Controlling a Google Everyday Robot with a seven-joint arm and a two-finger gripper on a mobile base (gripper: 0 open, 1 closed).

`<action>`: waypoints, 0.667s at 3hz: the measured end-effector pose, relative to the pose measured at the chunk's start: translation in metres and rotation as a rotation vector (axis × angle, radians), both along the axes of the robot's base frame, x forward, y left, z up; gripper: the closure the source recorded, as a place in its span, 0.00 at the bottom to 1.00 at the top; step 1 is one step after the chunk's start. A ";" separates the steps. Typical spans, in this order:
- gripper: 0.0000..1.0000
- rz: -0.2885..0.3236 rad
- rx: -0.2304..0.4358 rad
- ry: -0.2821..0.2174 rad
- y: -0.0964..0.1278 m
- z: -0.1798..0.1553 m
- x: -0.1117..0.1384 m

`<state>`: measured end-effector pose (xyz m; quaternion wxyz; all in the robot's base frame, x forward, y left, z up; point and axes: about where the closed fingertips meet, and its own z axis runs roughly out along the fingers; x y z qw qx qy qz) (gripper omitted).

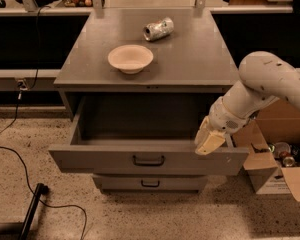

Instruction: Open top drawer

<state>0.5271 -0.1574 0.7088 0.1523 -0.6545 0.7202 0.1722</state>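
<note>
Shows the top drawer (90, 159) pulled far out, the gripper (209, 141) at the right end of its front edge. Puts the black handle (148, 160) down-left of the jaws, a bowl (130, 58) and a toppled can (158, 28) up-left on the cabinet top (200, 59), a cardboard box (262, 171) right.

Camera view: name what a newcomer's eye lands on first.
The top drawer stands wide open, jutting from the grey cabinet toward the camera. The white arm reaches in from the right, with its gripper at the drawer's right front corner. On the cabinet top sit a pale bowl and, behind it, a silver can lying on its side.
</note>
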 end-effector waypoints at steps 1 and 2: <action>0.32 0.002 0.000 0.003 0.001 -0.002 0.000; 0.09 0.004 0.000 0.005 0.002 -0.003 0.000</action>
